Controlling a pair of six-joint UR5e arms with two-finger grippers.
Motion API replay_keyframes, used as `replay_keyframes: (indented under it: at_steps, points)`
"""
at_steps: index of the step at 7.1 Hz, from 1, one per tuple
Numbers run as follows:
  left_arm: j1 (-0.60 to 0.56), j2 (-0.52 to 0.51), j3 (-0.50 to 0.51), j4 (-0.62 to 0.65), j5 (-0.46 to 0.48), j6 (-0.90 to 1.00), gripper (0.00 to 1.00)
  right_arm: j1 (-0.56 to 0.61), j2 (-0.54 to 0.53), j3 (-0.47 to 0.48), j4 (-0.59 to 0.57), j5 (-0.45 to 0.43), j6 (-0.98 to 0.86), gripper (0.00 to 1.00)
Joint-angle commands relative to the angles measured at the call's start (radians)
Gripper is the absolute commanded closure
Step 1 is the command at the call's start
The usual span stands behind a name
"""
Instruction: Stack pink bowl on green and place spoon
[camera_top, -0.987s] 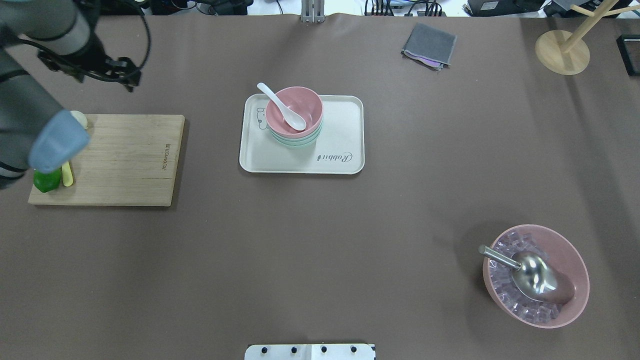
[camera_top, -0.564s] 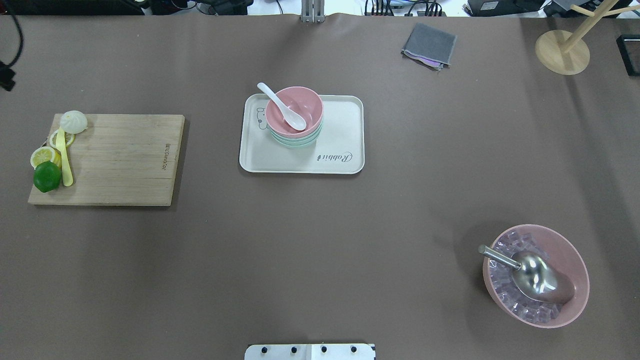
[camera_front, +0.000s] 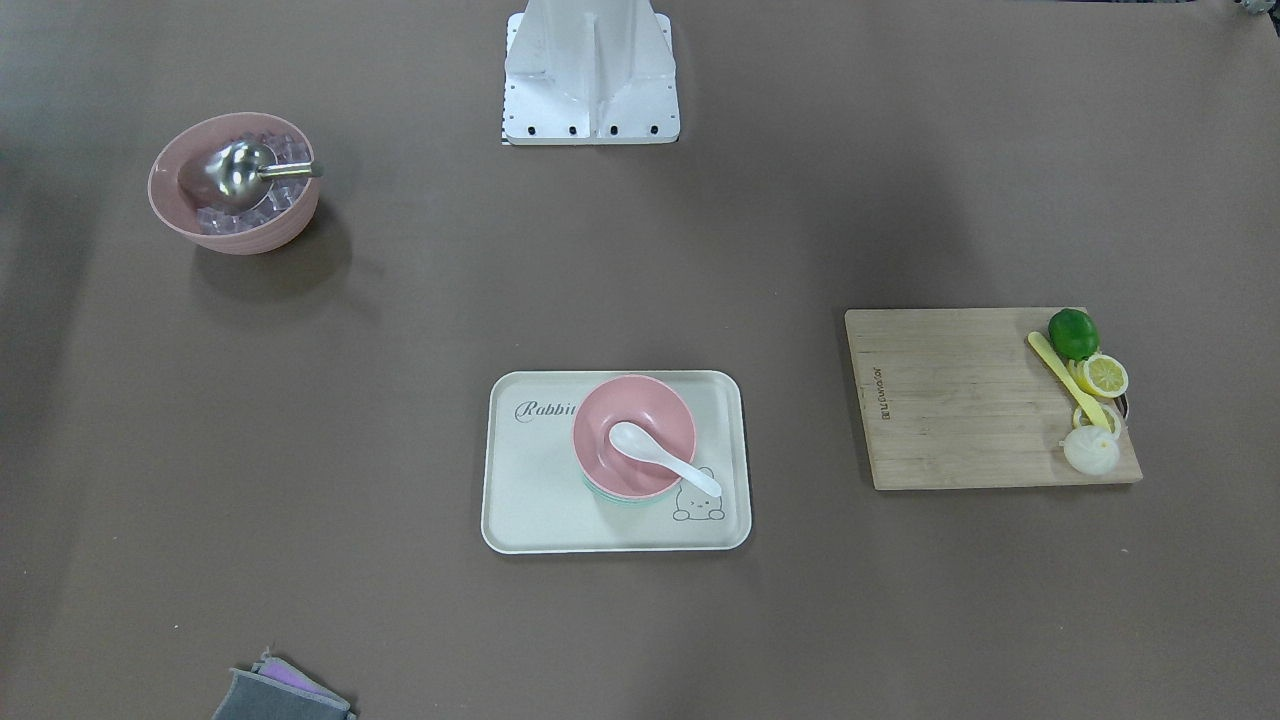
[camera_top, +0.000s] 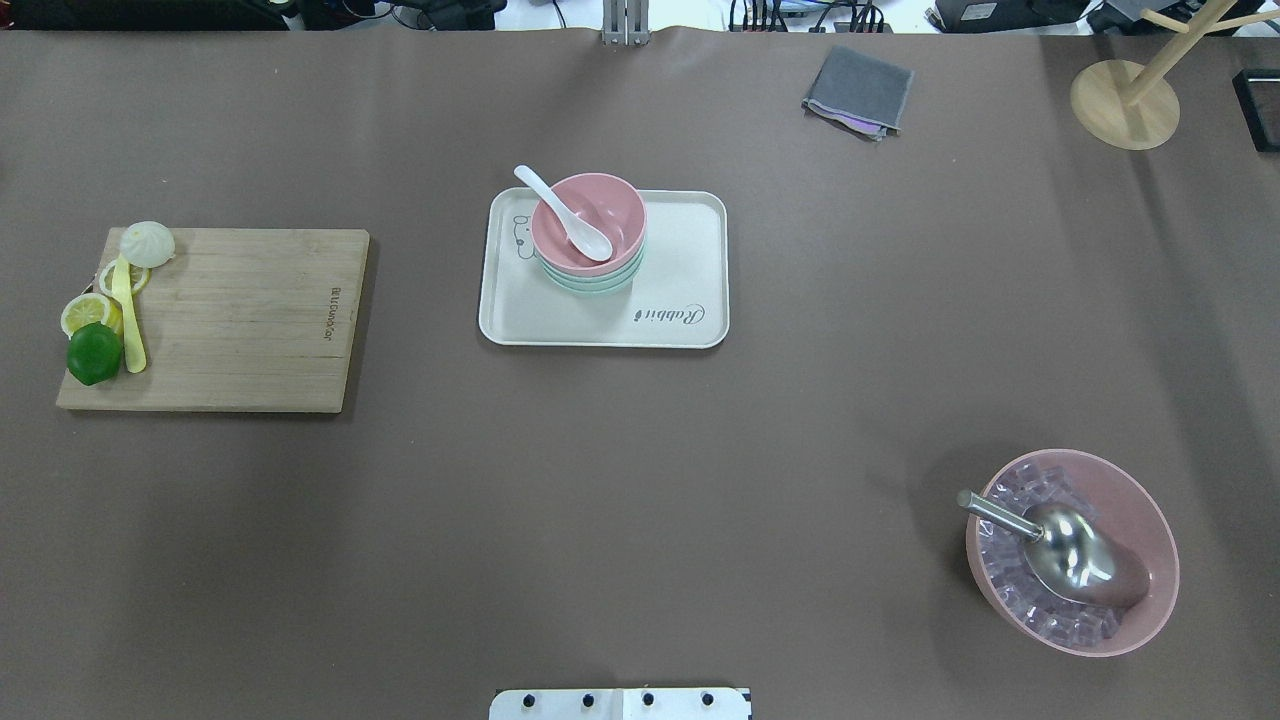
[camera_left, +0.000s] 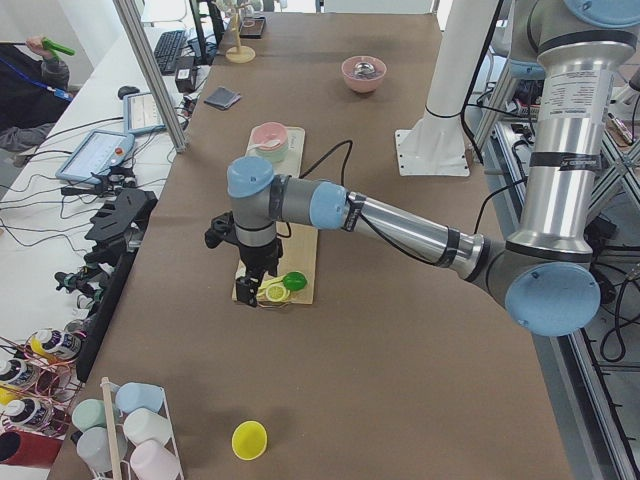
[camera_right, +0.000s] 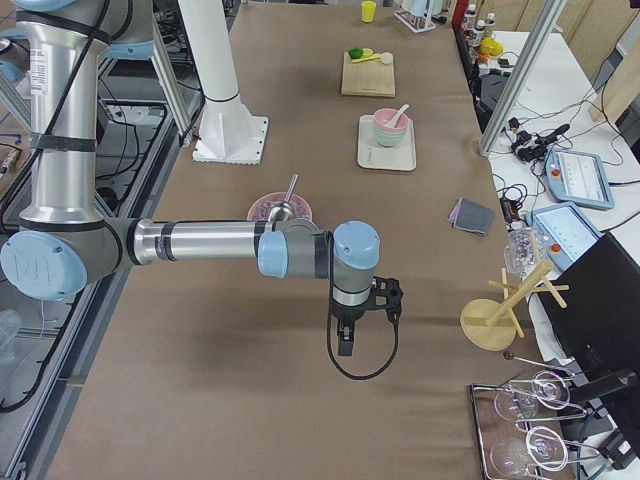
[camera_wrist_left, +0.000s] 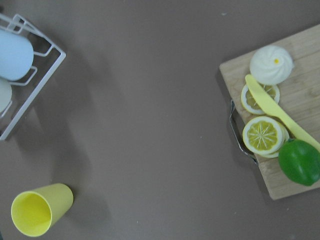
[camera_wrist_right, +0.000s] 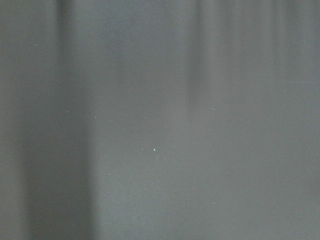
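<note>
The shallow pink plastic bowl sits nested on the pale green bowl on the cream rectangular tray, upper centre of the overhead view. The white soup spoon lies inside it, with its handle over the upper-left rim. All look light, rigid and slick, so a bowl rim or the spoon handle would give the best hold. The left arm's fingers are spread; I cannot tell whether the right arm's fingers are spread.

Even, diffuse overhead light; the brown table reads matte, crossed by broad faint shadow bands; the ice bowl throws a soft shadow toward the operators' side; its steel scoop carries a small glare; the pink bowl is in sharp focus; the right wrist view is dim, grey and featureless (only vertical smears of shade); the left wrist view looks slightly soft.
</note>
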Motion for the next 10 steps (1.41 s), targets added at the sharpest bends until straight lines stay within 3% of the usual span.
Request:
replay_keyframes:
  at_steps: [1,10]
  points:
    - [-0.026,0.021,0.082,-0.007,-0.031,0.007,0.02,0.000,0.000,0.001,0.001,0.000,0.000,0.00]
    - [-0.095,0.079,0.042,-0.047,-0.030,0.002,0.02,-0.005,0.008,0.018,0.000,0.000,0.000,0.00]
